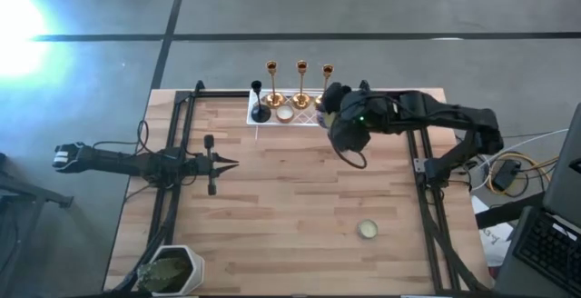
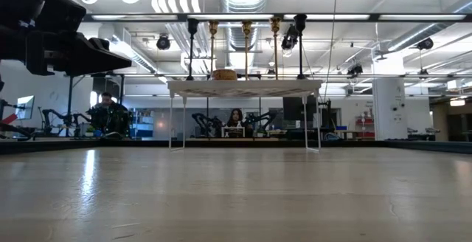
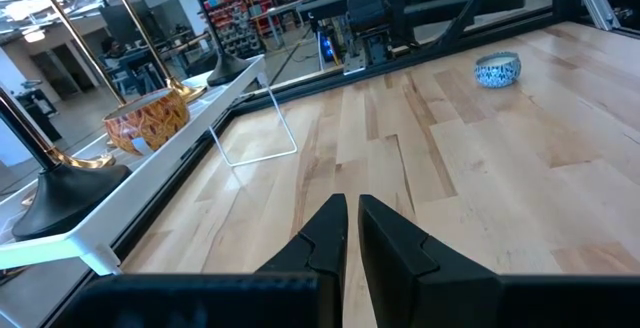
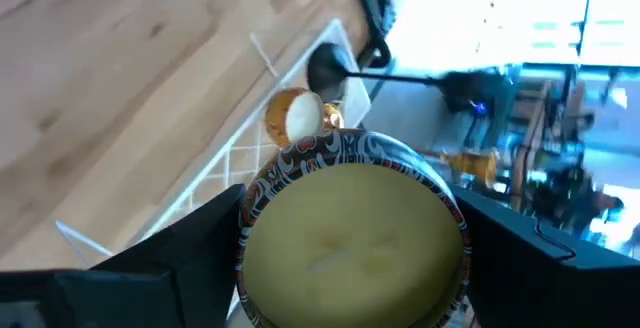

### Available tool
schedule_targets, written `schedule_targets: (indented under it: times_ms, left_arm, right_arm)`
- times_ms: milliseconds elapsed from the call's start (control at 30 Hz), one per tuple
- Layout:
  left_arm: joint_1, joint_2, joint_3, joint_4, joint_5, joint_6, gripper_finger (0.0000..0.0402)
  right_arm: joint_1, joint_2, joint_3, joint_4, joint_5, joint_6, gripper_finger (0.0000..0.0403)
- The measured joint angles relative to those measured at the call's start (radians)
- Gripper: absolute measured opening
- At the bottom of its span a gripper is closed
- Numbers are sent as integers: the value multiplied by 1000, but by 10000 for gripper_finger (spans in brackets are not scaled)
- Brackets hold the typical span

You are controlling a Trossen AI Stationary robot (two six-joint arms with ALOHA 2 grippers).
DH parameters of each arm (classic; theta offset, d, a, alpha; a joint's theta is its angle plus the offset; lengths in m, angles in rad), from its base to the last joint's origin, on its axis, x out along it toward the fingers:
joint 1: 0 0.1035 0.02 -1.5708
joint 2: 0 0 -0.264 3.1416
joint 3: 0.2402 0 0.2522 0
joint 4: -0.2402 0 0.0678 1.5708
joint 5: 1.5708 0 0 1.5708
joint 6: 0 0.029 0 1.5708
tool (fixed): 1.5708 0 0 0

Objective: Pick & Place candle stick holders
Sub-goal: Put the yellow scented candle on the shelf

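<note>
Starting at my left side, my left gripper hangs idle over the bare wood in the left half of the table, its two fingers pressed together on nothing, pointing toward the centre. In the near left corner stands the white pot with the green plant, which is no concern of mine.

Moving right along the far edge, the white lattice tray stands raised on thin wire legs. On it I see a black candle stick holder at its left end, then a low cream-gold cup, and behind them three tall gold candle sticks upright in a row.

At the tray's right end is my right gripper. Its fingers stand wide, clamped on either side of a low round candle cup with a dark patterned rim and pale wax inside. From the wrist camera the cup fills the space between my fingers, and the tray's lattice lies just beyond and below it. So the thing I hold hangs over the tray's right portion, beside the pieces already there. I judge that the coming move is a short descent onto a free patch of lattice, keeping the cup's flat base level and clear of the nearest gold stick.

Farther right and nearer me, one more round cup sits alone on the wood, well apart from the tray. My right arm is plainly the nearer one for it.
</note>
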Motion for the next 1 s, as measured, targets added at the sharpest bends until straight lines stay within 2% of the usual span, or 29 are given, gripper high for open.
schedule_targets:
  times_ms: [367, 433, 600, 1000]
  left_arm:
    - [0, 2, 0, -2, 0, 0, 34]
    - [0, 2, 0, -2, 0, 0, 34]
    - [0, 2, 0, -2, 0, 0, 34]
    - [0, 2, 0, -4, 0, 0, 34]
  right_arm:
    - [-44, 99, -1, -132, -11, -149, 290]
    - [-66, 122, 15, -157, -51, -176, 290]
    - [-133, 190, 107, -238, -155, -187, 290]
    - [-173, 394, 336, -409, -138, -207, 290]
